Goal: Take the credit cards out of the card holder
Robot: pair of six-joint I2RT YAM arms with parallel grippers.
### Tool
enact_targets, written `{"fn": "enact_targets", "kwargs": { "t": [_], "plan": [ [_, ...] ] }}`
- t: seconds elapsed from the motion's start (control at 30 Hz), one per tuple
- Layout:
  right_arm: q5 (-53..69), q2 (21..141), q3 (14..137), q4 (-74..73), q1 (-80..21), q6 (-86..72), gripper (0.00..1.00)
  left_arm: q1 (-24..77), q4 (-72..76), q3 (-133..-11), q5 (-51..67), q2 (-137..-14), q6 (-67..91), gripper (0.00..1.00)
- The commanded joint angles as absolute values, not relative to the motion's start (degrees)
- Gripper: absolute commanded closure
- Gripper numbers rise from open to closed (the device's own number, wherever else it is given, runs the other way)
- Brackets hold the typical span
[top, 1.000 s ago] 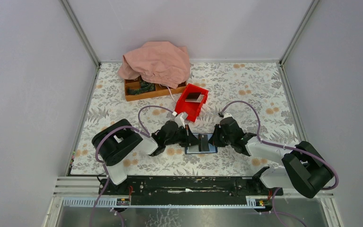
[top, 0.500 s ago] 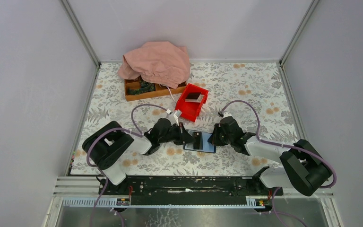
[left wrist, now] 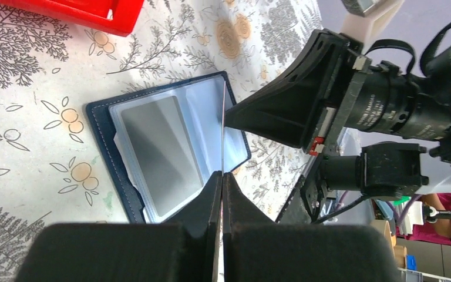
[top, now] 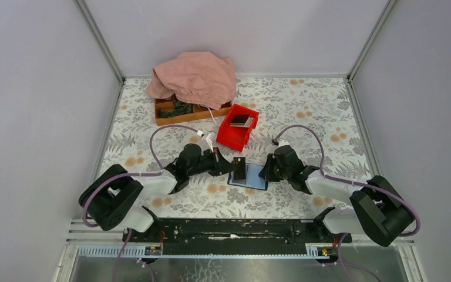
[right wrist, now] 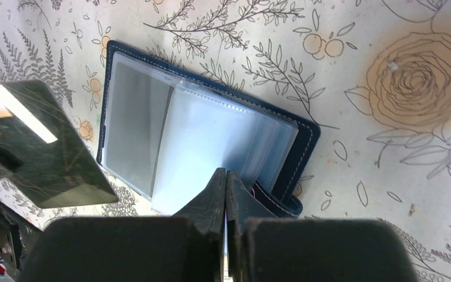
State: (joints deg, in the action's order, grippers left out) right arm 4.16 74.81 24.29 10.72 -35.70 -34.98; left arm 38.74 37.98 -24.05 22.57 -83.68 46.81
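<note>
One credit card (right wrist: 35,147) pinched in left claw (left wrist: 222,174) over card holder (right wrist: 211,135), right claw (right wrist: 225,172) closed atop it.

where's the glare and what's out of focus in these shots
Right wrist view: a bright streak of glare crosses the dark credit card, the clear sleeves of the card holder look hazy, and the right gripper is blurred. Left wrist view: the left gripper is soft, the card holder sharp. Top view: even light, faint shadows.

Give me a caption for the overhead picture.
Left hand holds a dark card over the open card holder; right hand steadies the holder.
</note>
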Motion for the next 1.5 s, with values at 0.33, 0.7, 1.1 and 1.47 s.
{"fn": "enact_targets", "kwargs": {
  "t": [0.33,0.7,1.1,1.47],
  "plan": [
    [15.56,44.69,9.95,32.45,-35.07,-32.84,0.54,38.03,55.96,-16.89,15.44,-71.0,52.21,1.0],
    [29.79,50.88,8.36,54.85,-35.07,-38.9,0.41,38.05,83.74,-15.67,21.34,-83.09,63.05,1.0],
    [25.97,48.5,9.84,50.01,-35.08,-34.7,0.53,38.03,91.34,-13.54,23.61,-87.68,67.42,1.0],
    [24.84,49.47,11.87,49.48,-35.06,-33.64,0.7,38.14,91.49,-13.13,23.9,-87.58,67.33,1.0]
  ]
}}
